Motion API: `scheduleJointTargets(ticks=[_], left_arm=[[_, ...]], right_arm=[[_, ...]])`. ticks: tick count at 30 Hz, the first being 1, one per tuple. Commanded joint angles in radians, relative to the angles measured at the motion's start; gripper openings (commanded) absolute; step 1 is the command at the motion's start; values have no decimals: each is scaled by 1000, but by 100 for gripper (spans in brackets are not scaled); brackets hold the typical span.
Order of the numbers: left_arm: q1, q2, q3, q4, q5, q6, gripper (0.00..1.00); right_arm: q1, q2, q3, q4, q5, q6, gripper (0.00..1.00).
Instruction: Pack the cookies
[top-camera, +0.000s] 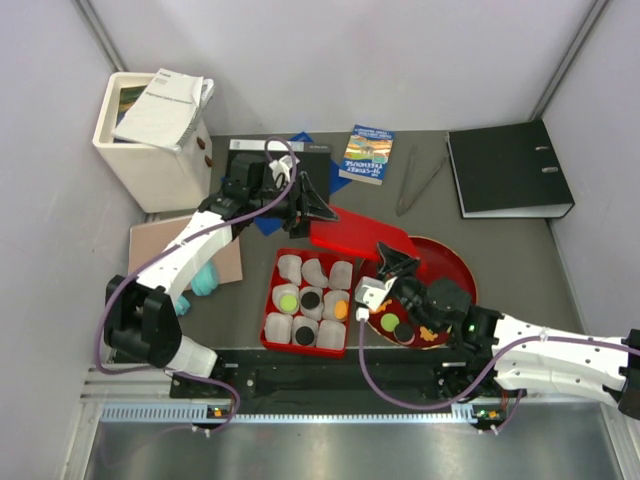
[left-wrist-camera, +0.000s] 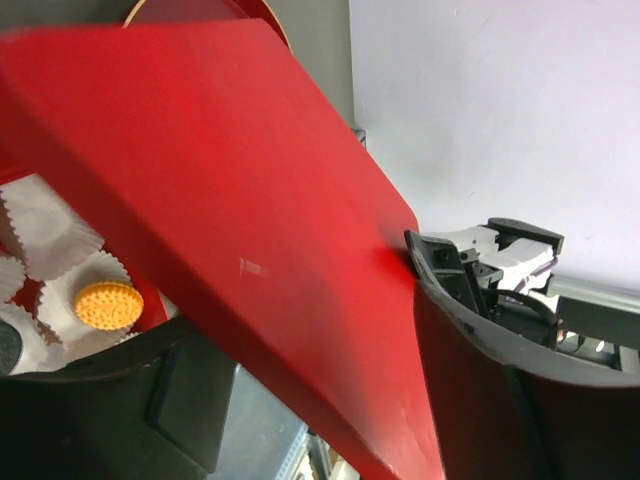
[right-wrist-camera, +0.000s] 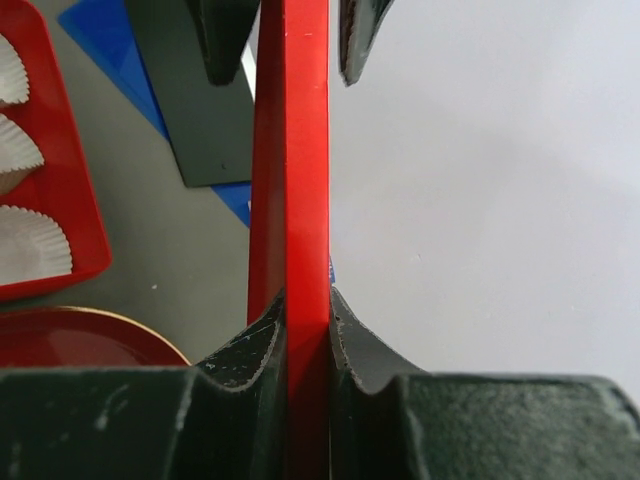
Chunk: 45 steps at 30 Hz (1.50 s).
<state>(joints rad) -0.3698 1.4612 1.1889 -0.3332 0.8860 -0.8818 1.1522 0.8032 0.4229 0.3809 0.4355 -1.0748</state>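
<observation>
A red box tray (top-camera: 270, 335) holds white paper liners, some with cookies: a green one (top-camera: 288, 300), black ones (top-camera: 312, 298) and an orange one (top-camera: 341, 309). More cookies, a black disc (top-camera: 403, 330) and orange pieces (top-camera: 385, 322), lie on the round red plate (top-camera: 450, 262). My right gripper holds the red lid (top-camera: 355, 230) above the tray's far right corner. My left gripper (top-camera: 320, 205) is closing on its far end and my right gripper (top-camera: 392, 262) grips its near end. In the left wrist view the lid (left-wrist-camera: 230, 190) fills the frame between the jaws (left-wrist-camera: 310, 300), above an orange cookie (left-wrist-camera: 105, 305). In the right wrist view the gripper (right-wrist-camera: 305, 300) clamps the lid's edge (right-wrist-camera: 295, 150).
A white box with papers (top-camera: 150, 140) stands at the back left. A blue book (top-camera: 366, 153), metal tongs (top-camera: 420, 180) and a black binder (top-camera: 510, 168) lie along the back. A tan board (top-camera: 150, 245) and a teal object (top-camera: 207, 280) lie at the left.
</observation>
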Motion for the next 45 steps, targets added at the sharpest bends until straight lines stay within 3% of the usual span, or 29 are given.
scheduleJointTargets(ticks=[1, 2, 3, 6, 9, 10, 12, 13, 18, 23, 27, 31, 37, 40, 43, 45], left_arm=[[-9, 19, -2, 76, 42, 0, 66], [-11, 25, -3, 79, 50, 0, 61], [-11, 28, -6, 83, 51, -2, 49], [-11, 39, -18, 114, 73, -23, 32], [-12, 47, -28, 140, 90, -37, 24], [-12, 48, -26, 148, 94, -37, 15], [-12, 50, -23, 155, 102, -40, 7], [-11, 51, -22, 157, 100, -40, 0], [-11, 50, -11, 204, 91, -68, 0], [32, 57, 31, 293, 62, -132, 0], [123, 71, 66, 442, 33, -271, 0], [207, 77, 69, 624, -27, -381, 0], [223, 142, 141, 655, 37, -424, 0], [223, 120, 118, 622, 94, -387, 0], [223, 56, 60, 542, 131, -312, 0], [224, 13, 29, 388, 87, -186, 0]], right_arm=[[21, -12, 56, 55, -49, 27, 0], [24, -13, 56, 50, -52, 29, 0], [23, -13, 54, 49, -57, 27, 0], [23, -9, 51, 44, -61, 27, 0], [23, -6, 51, 39, -66, 27, 2], [23, -1, 53, 38, -64, 26, 5], [24, 1, 56, 32, -61, 24, 16], [24, 1, 56, 29, -61, 26, 27], [24, -33, 59, -20, -60, 58, 53], [35, -105, 89, -143, -67, 134, 68], [67, -166, 123, -264, -64, 234, 85], [90, -222, 129, -378, -43, 298, 92], [92, -285, 175, -461, 82, 501, 95], [90, -256, 250, -526, 240, 735, 99], [70, -202, 336, -637, 255, 945, 99], [15, -173, 399, -692, 279, 1100, 97]])
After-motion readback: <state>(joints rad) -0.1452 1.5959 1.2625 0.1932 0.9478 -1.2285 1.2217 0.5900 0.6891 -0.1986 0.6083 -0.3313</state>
